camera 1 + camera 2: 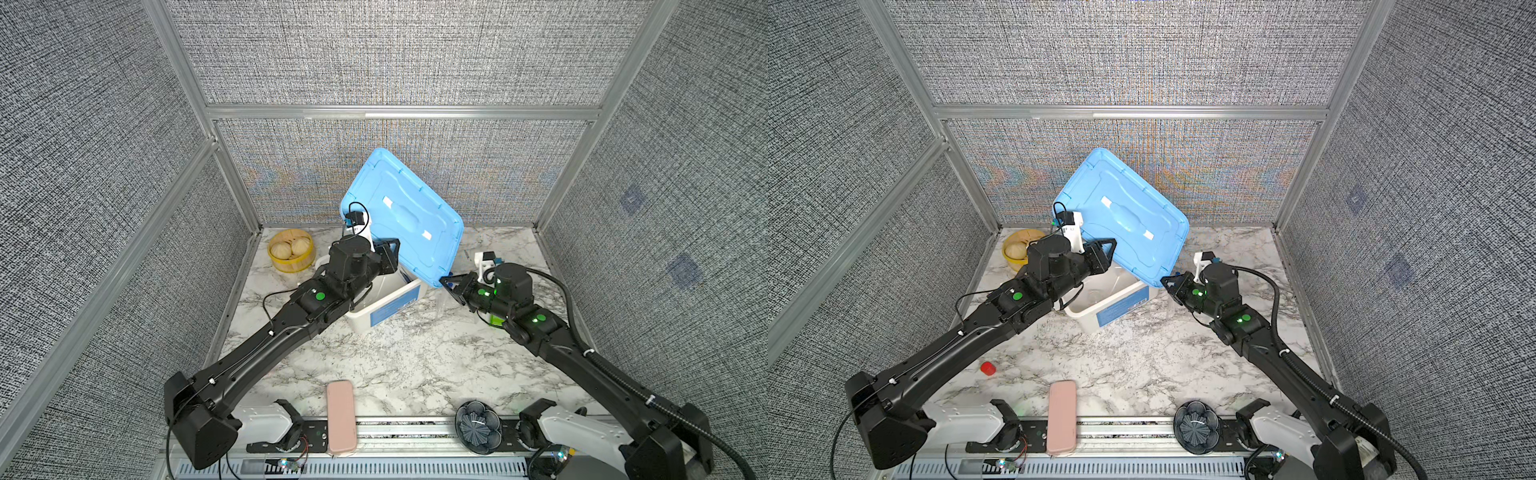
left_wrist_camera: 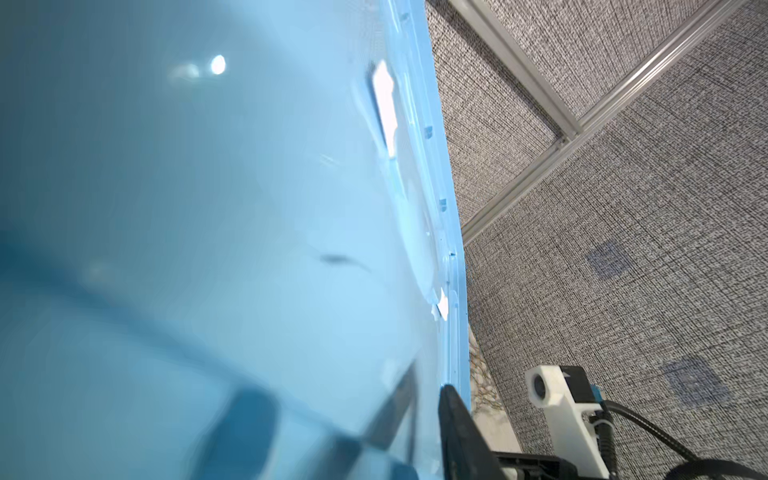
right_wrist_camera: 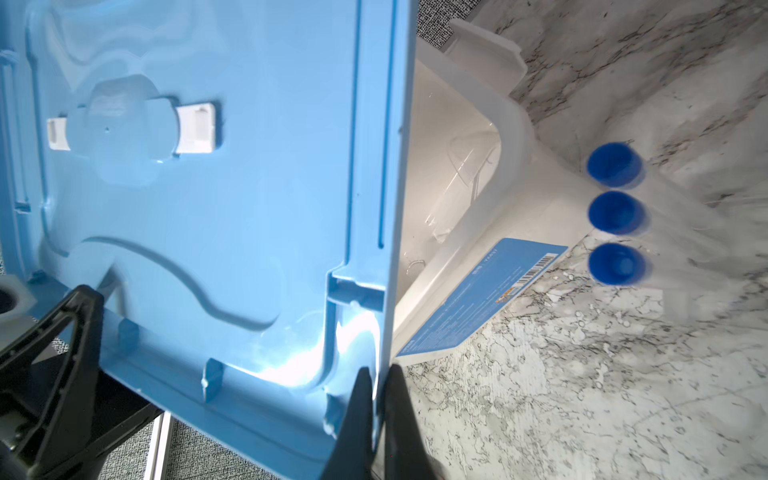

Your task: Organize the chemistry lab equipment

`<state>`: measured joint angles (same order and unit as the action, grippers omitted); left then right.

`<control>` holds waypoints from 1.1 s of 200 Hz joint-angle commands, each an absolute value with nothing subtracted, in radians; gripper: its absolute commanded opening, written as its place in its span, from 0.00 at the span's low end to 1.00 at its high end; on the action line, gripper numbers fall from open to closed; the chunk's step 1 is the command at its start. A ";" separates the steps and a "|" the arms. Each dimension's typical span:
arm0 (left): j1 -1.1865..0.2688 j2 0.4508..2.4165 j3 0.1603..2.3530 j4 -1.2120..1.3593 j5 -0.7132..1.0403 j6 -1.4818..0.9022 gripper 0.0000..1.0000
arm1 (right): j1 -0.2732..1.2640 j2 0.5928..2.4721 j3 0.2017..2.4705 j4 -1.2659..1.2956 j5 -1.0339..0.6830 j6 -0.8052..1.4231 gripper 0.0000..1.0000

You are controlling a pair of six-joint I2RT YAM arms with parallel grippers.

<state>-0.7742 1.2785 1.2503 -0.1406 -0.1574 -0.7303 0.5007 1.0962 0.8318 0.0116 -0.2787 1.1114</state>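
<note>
A blue lid (image 1: 407,216) hangs tilted over an open white bin (image 1: 386,307); both top views show it (image 1: 1125,216). My left gripper (image 1: 388,253) is closing on its left rim, and the lid (image 2: 208,208) fills the left wrist view. On the near right corner my right gripper (image 3: 376,374) is pinched shut on the rim. Three blue-capped tubes (image 3: 615,216) stand in a clear rack (image 3: 681,232) beside the bin. A small clear glass vessel (image 3: 469,166) lies inside the bin. Tweezers and rod are out of view.
A yellow steamer basket (image 1: 290,249) with buns sits at the back left. A long pink case (image 1: 341,415) and a dark flower-shaped dish (image 1: 478,426) lie on the front edge. A small red cap (image 1: 988,368) rests under the left arm.
</note>
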 commanded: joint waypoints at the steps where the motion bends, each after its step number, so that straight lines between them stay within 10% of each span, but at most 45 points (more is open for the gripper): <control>1: -0.775 1.249 1.241 -0.075 -0.149 -0.734 0.27 | 0.548 1.133 0.857 0.080 -0.250 1.089 0.00; 70: -0.775 1.072 1.173 -0.172 -0.376 -0.656 0.03 | 0.694 1.328 0.986 0.122 -0.206 1.075 0.18; 134: -0.775 0.923 1.217 -0.374 -0.654 -0.324 0.02 | 0.711 1.332 1.146 -0.150 -0.258 0.801 0.49; 220: -0.775 0.943 1.348 -0.616 -0.772 0.118 0.02 | 0.707 1.225 1.234 -0.227 -0.290 0.364 0.59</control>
<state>-0.7765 0.9104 1.3182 -0.5407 -0.7280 -0.0387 0.7078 1.2392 1.2076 -0.2424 -0.2390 0.5106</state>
